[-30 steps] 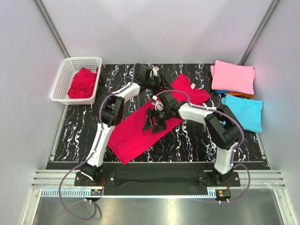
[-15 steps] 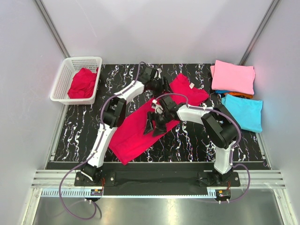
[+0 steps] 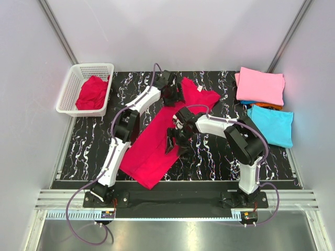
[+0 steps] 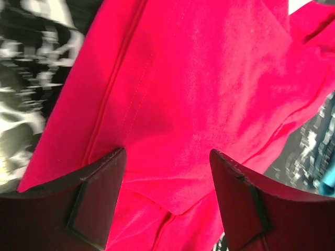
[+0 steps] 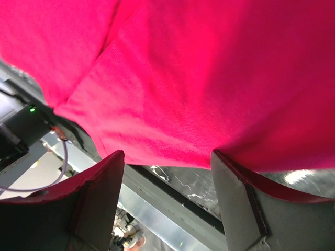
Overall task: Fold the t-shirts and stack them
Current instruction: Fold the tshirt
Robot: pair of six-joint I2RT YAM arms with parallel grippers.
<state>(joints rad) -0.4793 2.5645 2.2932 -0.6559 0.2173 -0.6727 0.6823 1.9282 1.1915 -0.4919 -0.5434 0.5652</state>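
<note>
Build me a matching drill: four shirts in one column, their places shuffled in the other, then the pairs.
1 crumpled red t-shirt
2 long red t-shirt
3 pink t-shirt
4 turquoise t-shirt

A stretched diagonally across the middle of the table
B topmost of a pile, far right corner
C inside the white basket
D folded at the right edge, nearer side

Pairs: 1-C, 2-A, 3-B, 4-D

No text, brand or number can be read anywhere. The red shirt (image 3: 157, 141) has a small white neck tag (image 3: 199, 88), too small to read.
</note>
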